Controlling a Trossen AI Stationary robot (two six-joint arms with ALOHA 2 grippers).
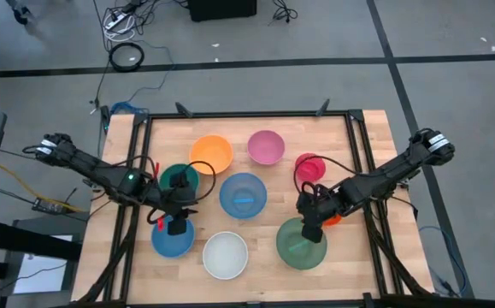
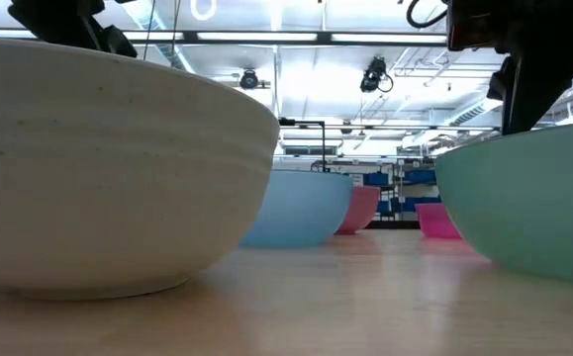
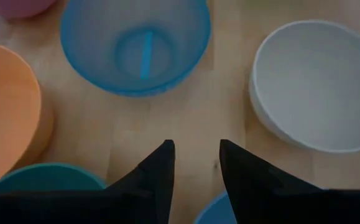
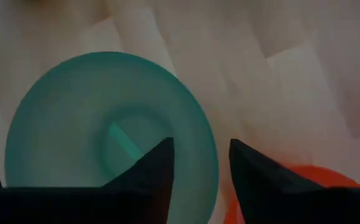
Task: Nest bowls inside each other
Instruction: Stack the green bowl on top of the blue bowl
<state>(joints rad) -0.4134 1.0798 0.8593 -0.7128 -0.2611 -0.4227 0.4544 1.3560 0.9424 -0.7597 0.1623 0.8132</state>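
Several bowls rest on their bases on the wooden table: orange, pink, magenta-red, teal green, a blue one at the centre, another blue one at near left, white, sage green and a small orange-red one. My left gripper hovers open above bare wood by the near-left blue bowl. My right gripper is open over the sage green bowl's rim, one finger above the inside, one outside.
A black frame borders the table's far and side edges. Bare wood lies between the centre blue bowl and the white bowl. The orange-red bowl sits close beside the sage green one, under my right arm.
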